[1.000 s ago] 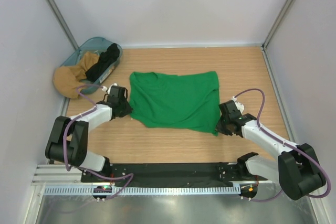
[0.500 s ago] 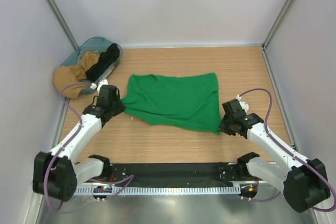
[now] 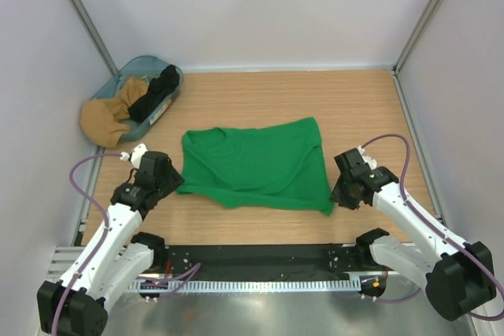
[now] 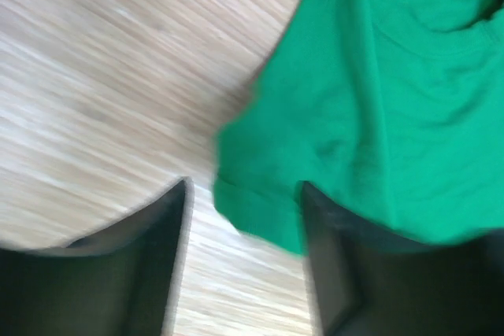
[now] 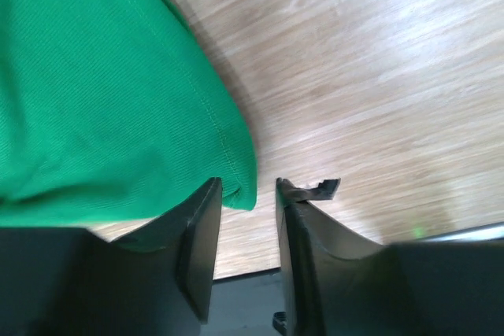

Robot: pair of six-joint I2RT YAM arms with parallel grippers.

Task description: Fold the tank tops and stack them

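Blurred, the left fingers (image 4: 134,265) spread around the hem of the bright green fabric tank top (image 3: 252,164) on the wooden counter (image 3: 370,108); the right fingers (image 5: 197,249) part narrowly at its corner. Only overhead shows the black fabric top (image 3: 155,94) beyond.

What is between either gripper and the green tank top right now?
Nothing visible. The left gripper already has the left corner of the green tank top between its fingers, and the right gripper has the near right corner between its own.
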